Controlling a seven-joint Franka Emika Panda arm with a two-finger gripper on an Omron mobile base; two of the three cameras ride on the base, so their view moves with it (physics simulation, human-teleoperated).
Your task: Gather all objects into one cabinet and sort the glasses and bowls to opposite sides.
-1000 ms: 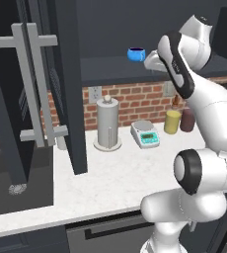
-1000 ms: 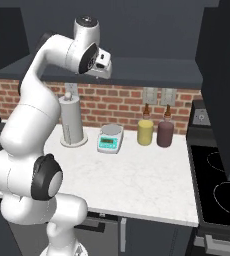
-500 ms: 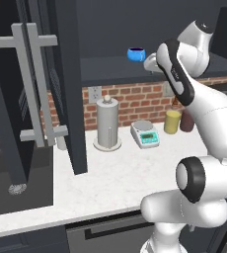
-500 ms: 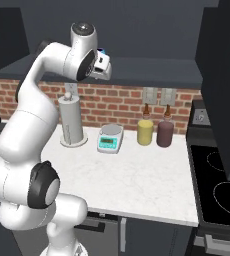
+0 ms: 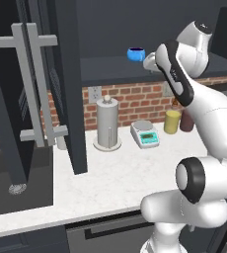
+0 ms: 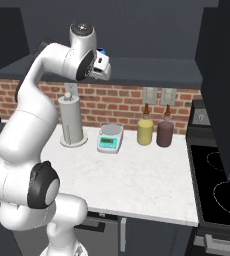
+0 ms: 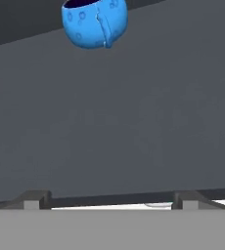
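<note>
Approaching blue bowl [image 7: 95, 22] at frame top, on cabinet shelf [image 5: 115, 69]; pincer [image 7: 107, 199] spread, empty. Next we advance, then pinch.

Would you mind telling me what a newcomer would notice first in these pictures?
Most striking is the glossy blue bowl, alone on the dark cabinet shelf above the brick wall. The white arm reaches up beside it, its open gripper facing the bowl without touching it. Below, a grey paper-towel stand rises from the pale counter.
</note>
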